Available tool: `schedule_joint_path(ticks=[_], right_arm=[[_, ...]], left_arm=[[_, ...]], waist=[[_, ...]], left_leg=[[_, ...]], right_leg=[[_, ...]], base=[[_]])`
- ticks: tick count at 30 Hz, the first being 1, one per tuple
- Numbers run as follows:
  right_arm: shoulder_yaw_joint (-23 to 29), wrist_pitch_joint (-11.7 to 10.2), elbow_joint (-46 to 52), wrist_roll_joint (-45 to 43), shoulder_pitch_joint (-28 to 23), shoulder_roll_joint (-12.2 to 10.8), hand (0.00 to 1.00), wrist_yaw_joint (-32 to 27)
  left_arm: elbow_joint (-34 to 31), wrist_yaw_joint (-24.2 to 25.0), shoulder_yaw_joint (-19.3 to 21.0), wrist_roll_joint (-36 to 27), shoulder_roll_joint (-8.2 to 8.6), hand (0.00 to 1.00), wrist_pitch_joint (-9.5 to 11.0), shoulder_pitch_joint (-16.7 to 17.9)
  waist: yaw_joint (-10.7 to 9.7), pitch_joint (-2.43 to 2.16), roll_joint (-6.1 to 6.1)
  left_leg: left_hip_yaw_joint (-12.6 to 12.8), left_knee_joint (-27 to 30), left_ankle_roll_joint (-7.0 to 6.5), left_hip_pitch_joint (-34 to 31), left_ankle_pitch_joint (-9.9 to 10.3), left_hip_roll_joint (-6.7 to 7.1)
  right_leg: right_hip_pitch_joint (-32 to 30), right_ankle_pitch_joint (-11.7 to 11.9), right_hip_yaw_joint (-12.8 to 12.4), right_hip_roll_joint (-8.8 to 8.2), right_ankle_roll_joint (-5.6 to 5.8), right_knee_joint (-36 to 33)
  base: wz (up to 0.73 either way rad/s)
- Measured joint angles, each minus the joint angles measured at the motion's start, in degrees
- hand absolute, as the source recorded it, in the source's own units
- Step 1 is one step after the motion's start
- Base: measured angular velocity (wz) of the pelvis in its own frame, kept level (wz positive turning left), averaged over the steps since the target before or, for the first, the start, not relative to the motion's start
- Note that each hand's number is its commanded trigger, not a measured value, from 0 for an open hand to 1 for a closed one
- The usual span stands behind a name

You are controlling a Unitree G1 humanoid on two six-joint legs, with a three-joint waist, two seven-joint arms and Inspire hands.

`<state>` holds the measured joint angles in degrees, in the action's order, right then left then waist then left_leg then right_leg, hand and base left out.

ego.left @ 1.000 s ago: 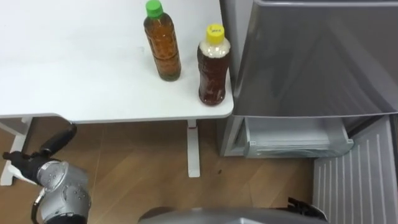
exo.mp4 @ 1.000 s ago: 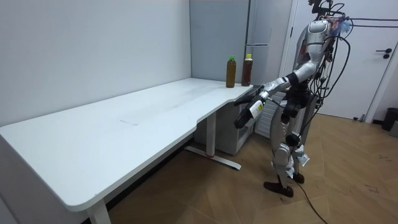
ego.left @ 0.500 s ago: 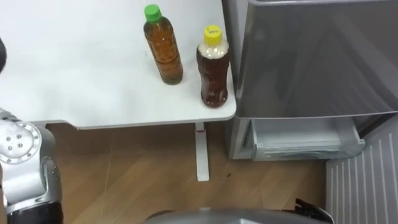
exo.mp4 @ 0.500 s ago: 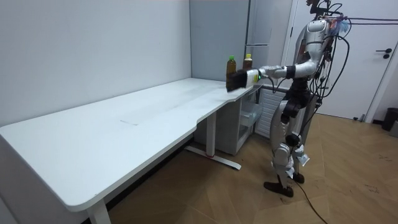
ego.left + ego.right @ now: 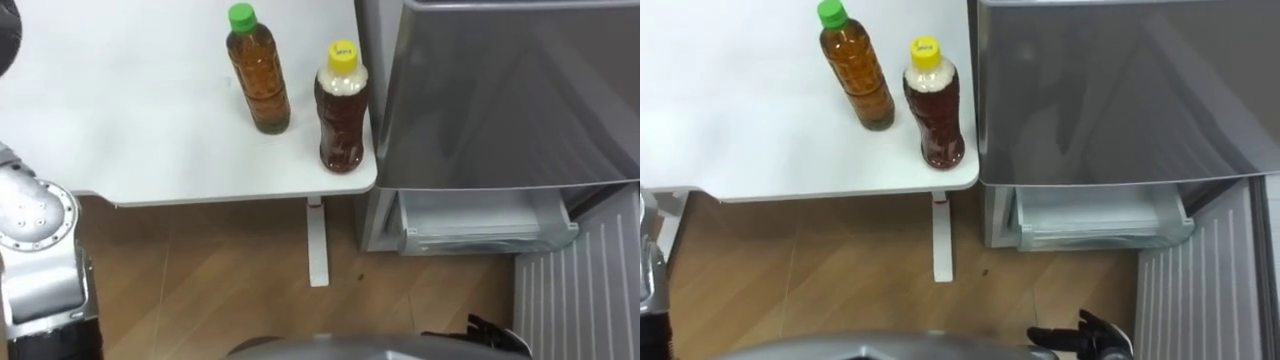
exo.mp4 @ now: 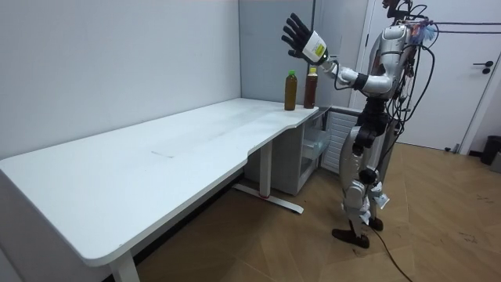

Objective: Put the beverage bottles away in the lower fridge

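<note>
Two drinks stand at the right end of the white table (image 5: pixel 120 120), close to the fridge (image 5: pixel 500 90). One is a slim green-capped bottle (image 5: pixel 258 70) of amber tea. The other is a wider yellow-capped bottle (image 5: pixel 342 108) of dark tea, near the table's corner. My left hand (image 6: pixel 298 35) is raised well above table height with its fingers spread, holding nothing. Its silver forearm (image 5: pixel 35 240) rises along the left edge of the left eye view. My right hand (image 5: pixel 1080 338) hangs low by my body, well below the table. I stand in front of the fridge.
The fridge's lower compartment is open, with its pale drawer (image 5: pixel 480 215) showing and the ribbed inner door (image 5: pixel 580 280) swung out at the lower right. The table leg (image 5: pixel 317 240) stands on wooden floor. The fridge's grey side (image 6: pixel 270 47) stands at the far end of the table.
My left arm has swung up from below the table edge to well above table height. The bottles have not moved.
</note>
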<state>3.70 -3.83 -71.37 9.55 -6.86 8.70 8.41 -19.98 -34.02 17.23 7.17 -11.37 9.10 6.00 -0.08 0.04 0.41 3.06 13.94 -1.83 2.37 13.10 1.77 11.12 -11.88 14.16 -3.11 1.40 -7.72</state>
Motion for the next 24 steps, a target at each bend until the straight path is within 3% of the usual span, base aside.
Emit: schedule_joint_path(ticks=[7,12,17,19,20,24], right_arm=[[-1.3,-0.1,-0.6,1.3,0.4,0.3,0.00,0.4],[-2.7,-0.4,-2.8,0.9,2.9,0.7,0.00,0.5],[-3.0,-0.3,-2.9,0.9,3.2,0.8,0.00,1.2],[-3.0,-0.3,-2.9,0.9,3.3,0.8,0.00,1.5],[-3.0,-0.2,-2.9,0.9,3.3,0.9,0.00,1.8],[-3.5,0.2,-3.5,0.9,3.9,0.8,0.00,2.3]], left_arm=[[-0.8,8.8,-5.6,-0.9,-0.02,0.00,-0.1,0.0],[-0.8,15.5,-9.7,-3.4,-0.03,0.00,-0.3,-0.8],[-1.6,20.6,-11.7,-6.7,0.03,0.00,-0.5,-1.8],[-2.1,22.8,-12.2,-7.8,0.15,0.00,-0.7,-1.8],[-2.5,24.2,-12.7,-8.1,0.39,0.00,-1.3,-1.8],[-2.6,30.0,-14.5,-13.7,0.91,0.00,-3.2,-1.8]], waist=[[-0.4,0.04,0.27],[-1.8,0.15,0.39],[-2.8,0.18,0.37],[-3.0,0.39,0.03],[-3.0,0.21,0.30],[-3.3,0.36,-0.01]], left_leg=[[0.0,-0.2,0.00,0.1,0.0,-0.06],[0.0,0.5,-0.01,-0.7,0.0,-0.06],[0.1,0.6,-0.01,-0.5,0.0,-0.09],[0.3,0.6,-0.01,-0.4,0.0,-0.11],[0.7,0.6,-0.01,-0.5,0.0,-0.15],[0.9,0.9,-0.02,-0.7,0.0,-0.23]], right_leg=[[-0.2,0.0,0.1,0.03,0.01,0.0],[-0.7,0.0,0.3,0.00,0.00,0.0],[-0.2,0.0,0.1,0.01,0.00,0.0],[-0.2,0.0,0.0,0.00,0.00,0.0],[-0.2,0.0,-0.1,0.00,0.01,0.0],[-0.3,0.0,-0.2,0.01,0.00,0.0]], base=[[0.00],[0.01],[-0.01],[-0.02],[-0.04],[-0.01]])
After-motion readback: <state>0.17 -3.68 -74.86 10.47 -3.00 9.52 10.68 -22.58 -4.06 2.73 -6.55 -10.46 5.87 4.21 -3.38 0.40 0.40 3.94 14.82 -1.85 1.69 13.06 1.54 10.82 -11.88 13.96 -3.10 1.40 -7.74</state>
